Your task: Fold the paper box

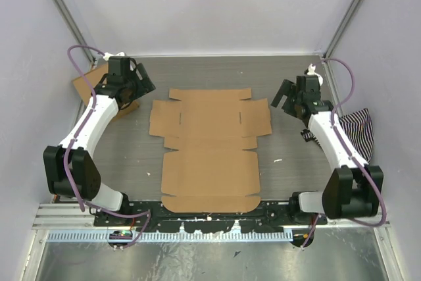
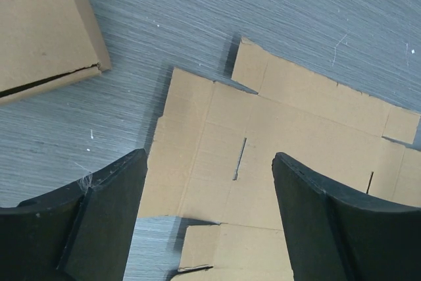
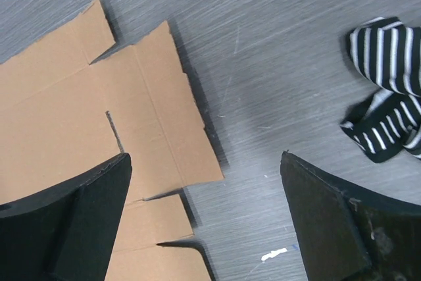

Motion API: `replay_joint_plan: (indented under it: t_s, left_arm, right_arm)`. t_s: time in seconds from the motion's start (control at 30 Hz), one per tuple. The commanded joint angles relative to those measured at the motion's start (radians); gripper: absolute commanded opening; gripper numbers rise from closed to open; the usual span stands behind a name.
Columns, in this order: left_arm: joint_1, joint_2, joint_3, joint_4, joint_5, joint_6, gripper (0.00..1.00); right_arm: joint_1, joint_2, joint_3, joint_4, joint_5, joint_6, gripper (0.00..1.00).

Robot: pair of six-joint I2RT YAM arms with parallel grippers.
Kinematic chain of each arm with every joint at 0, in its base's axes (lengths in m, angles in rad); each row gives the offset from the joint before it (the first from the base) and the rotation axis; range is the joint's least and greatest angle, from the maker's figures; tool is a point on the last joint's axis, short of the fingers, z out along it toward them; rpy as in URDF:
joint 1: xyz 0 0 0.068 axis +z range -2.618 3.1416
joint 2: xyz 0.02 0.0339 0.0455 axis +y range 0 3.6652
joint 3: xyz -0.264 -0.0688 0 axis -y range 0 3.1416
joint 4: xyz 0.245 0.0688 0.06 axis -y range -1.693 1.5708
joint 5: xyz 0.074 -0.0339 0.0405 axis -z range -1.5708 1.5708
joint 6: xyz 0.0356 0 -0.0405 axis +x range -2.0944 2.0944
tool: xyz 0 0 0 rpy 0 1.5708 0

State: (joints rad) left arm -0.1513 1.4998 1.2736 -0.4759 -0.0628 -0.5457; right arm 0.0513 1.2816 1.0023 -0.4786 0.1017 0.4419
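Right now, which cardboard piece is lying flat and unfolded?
The paper box in the middle, die-cut with flaps and slits, spread out flat. The other carton, far left, is an assembled block with visible thickness.

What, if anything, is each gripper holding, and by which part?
Nothing is held. The left gripper and the right gripper both hang open, clear of the flat paper box.
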Motion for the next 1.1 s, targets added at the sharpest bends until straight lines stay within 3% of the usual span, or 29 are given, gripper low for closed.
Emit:
replay_joint_plan:
  t_s: [0.0,0.3,0.5,0.8,1.07]
  left_arm:
    - [0.004,-0.011,0.029,0.028,0.000,-0.005,0.83]
    - [0.007,0.123,0.182,-0.019,0.113,0.041,0.83]
    - [0.005,0.276,0.320,-0.061,0.178,0.046,0.81]
    - [-0.033,0.521,0.511,-0.103,0.139,0.083,0.81]
    - [-0.049,0.685,0.640,-0.142,0.122,0.110,0.80]
  right_arm:
    - [-0.002,0.101,0.142,-0.008,-0.088,-0.017,1.00]
    - [0.002,0.284,0.357,-0.026,-0.197,-0.031,0.97]
    - [0.051,0.514,0.579,-0.057,-0.223,-0.054,0.90]
    - [0.116,0.857,0.851,-0.072,-0.186,-0.049,0.89]
    - [0.131,0.999,0.977,-0.108,-0.171,-0.073,0.88]
